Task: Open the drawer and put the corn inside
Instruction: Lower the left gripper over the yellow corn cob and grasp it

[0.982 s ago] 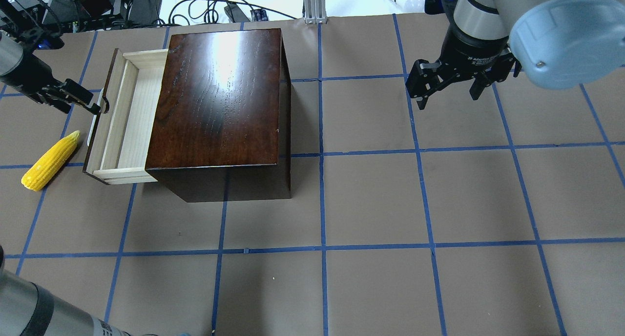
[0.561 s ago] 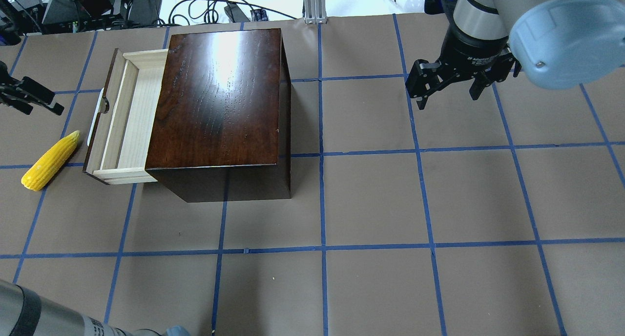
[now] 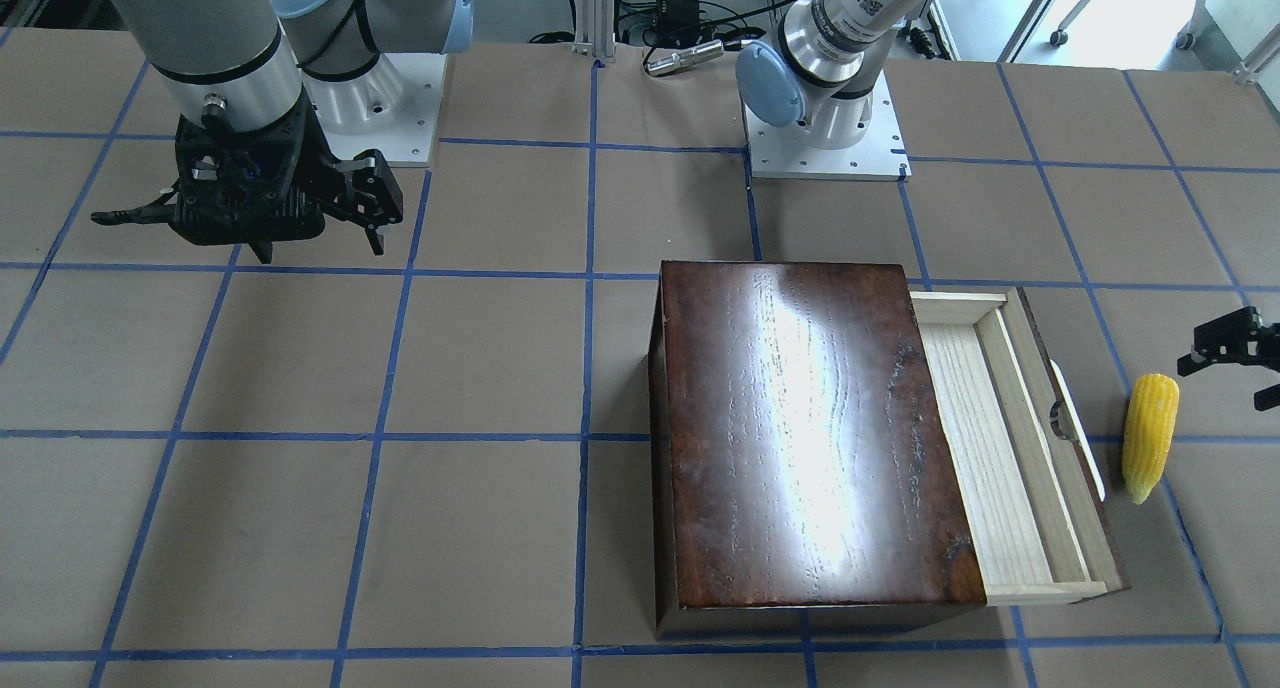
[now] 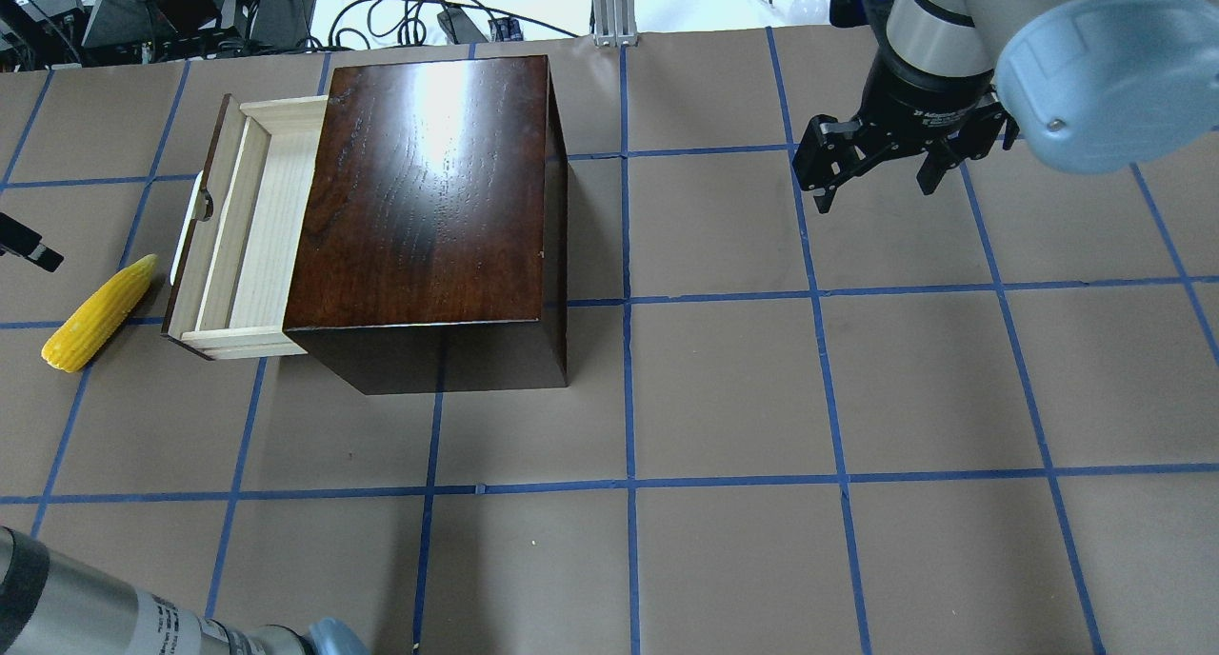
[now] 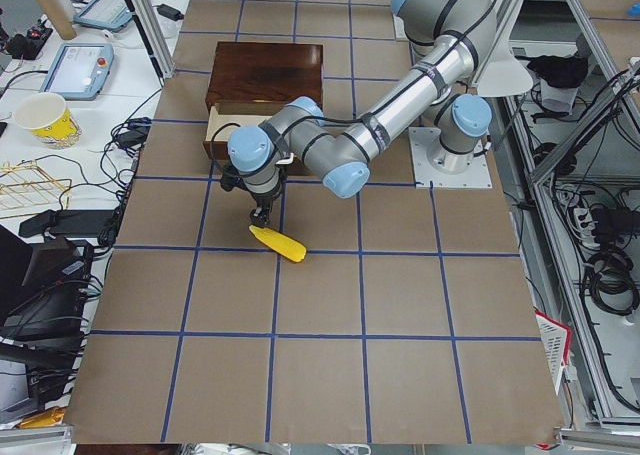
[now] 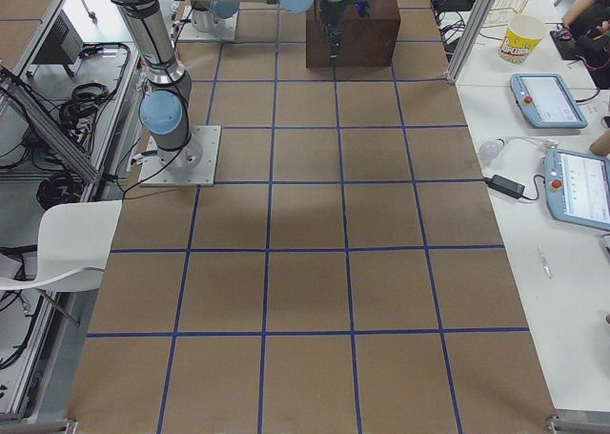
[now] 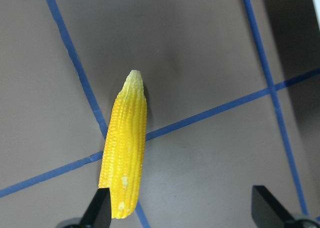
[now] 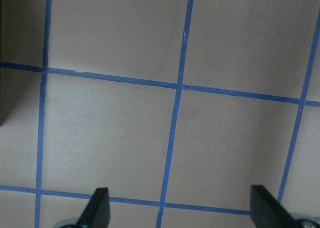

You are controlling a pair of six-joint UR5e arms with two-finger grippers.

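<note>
Beside pale-wood drawer (image 4: 259,241), bumpy tapered corn (image 4: 99,313), probably plastic, glossy dark box (image 4: 429,188).

The corn (image 7: 124,153) lies over crossing blue tape lines (image 7: 210,112), blunt end by the wide-spread left gripper (image 7: 182,210)

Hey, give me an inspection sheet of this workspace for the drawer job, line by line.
Surface: brown mat with a blue tape grid, flat.
Job's things: drawer pulled out of the dark box, tray empty; corn lying on the mat beside the drawer front, outside it.
Clutter: nothing seen.
Grippers: left gripper open, over the corn's blunt end; right gripper open, empty, away from the box.
Cables: cables beyond the mat's far edge.
Surroundings: side benches with a yellow cup and pendants.
</note>
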